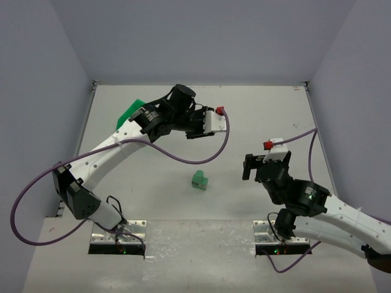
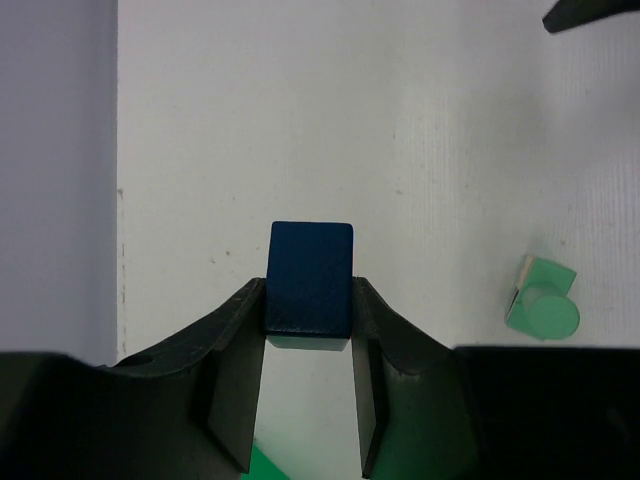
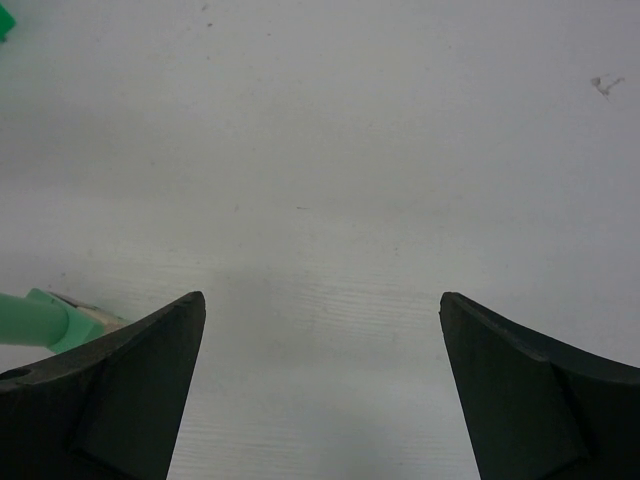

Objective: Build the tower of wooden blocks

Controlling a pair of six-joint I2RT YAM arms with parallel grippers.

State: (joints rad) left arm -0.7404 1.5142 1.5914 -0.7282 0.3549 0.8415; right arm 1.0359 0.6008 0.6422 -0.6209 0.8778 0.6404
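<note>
Near the middle of the table (image 1: 269,122) stands the block tower (image 1: 199,180), so far only a low stack of pale green pieces. The left wrist view shows a round piece on a squarer one (image 2: 542,300). No arm touches it.

Beyond the tower, toward the far side of the table, the left gripper (image 1: 194,129) hangs clenched on a dark blue block (image 2: 311,285). The block is pinched at its two sides between the black fingers (image 2: 235,380), and its upper half sticks out past the tips. From that wrist camera the tower lies off to the right of the blue block, well apart from it.

To the right of the tower, and nearer to it than the left gripper is, the right gripper (image 1: 250,166) points toward it with its jaws spread wide and only bare table between them (image 3: 320,300). In the right wrist view a bit of the tower's green (image 3: 45,318) shows at the left edge, just outside the left finger.

Farther from the tower, past the left arm, a bright green bin (image 1: 129,112) sits by the far left corner.
</note>
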